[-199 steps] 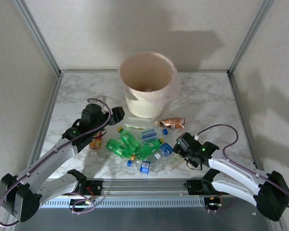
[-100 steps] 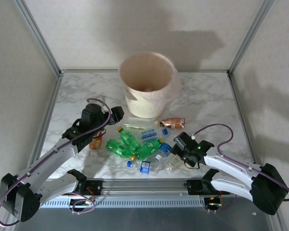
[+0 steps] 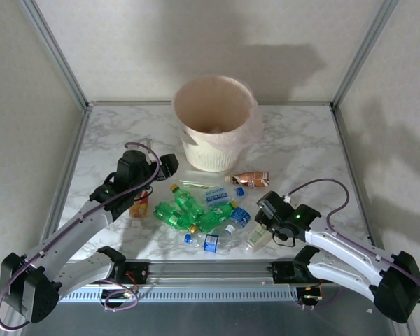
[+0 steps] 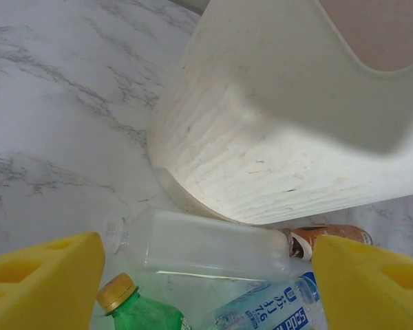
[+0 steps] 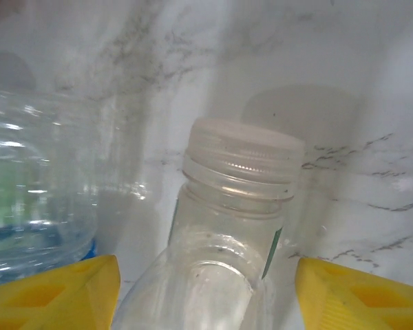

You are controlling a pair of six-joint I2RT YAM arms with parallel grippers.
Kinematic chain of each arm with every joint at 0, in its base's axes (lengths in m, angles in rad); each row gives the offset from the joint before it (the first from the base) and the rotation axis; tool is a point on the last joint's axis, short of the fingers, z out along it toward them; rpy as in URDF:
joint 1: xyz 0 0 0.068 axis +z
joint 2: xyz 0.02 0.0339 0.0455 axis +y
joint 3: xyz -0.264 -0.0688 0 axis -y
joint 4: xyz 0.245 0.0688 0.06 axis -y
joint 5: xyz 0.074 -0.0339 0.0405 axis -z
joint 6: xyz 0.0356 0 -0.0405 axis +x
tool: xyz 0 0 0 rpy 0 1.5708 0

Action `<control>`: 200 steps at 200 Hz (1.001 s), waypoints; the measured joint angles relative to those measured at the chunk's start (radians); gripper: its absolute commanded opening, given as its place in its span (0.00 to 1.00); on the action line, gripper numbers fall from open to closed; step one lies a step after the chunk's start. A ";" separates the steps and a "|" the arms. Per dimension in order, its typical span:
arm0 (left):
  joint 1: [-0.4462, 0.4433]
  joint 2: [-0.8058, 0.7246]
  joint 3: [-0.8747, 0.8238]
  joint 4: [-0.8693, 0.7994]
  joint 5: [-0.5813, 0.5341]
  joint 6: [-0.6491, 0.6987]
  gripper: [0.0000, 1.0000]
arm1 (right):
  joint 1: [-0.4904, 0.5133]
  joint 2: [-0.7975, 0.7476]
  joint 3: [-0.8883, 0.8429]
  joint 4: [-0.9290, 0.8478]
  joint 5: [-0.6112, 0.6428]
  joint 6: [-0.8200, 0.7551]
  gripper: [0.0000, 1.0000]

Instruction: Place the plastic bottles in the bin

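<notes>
Dozen-odd plastic bottles heaped mid-worktop toward the near edge; bin stands nearer the far edge. Right gripper straddles a clear white-capped bottle; clamped or loose, cannot tell. Left gripper released, jaws wide.

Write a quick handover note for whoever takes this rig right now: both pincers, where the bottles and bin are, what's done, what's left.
Left pincer: open, hovering over a clear bottle lying at the foot of the bin.
Right pincer: astride a white-capped bottle; grip not certain.
Bottles: pile on the table in front of the bin, copper-brown bottle beside it.
Done: cannot tell; the bin's inside is hard to read.
Left: the whole pile.
</notes>
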 measured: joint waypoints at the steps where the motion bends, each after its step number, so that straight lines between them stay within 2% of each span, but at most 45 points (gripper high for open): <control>1: 0.000 0.000 0.000 0.000 0.000 0.000 0.78 | 0.000 -0.002 0.005 -0.003 0.003 0.000 0.68; 35: 0.015 0.000 0.000 -0.006 0.000 0.000 0.78 | 0.000 -0.007 0.066 -0.030 0.020 -0.008 0.85; 65: 0.018 -0.008 -0.003 -0.011 0.000 0.000 0.78 | 0.002 0.005 0.045 -0.031 0.006 -0.007 0.87; 128: 0.024 -0.013 -0.011 -0.019 0.000 0.000 0.78 | 0.022 0.071 -0.040 0.055 -0.060 -0.004 0.81; 200: 0.031 -0.011 -0.019 -0.019 0.000 0.000 0.78 | 0.032 0.119 -0.087 0.151 -0.094 0.000 0.60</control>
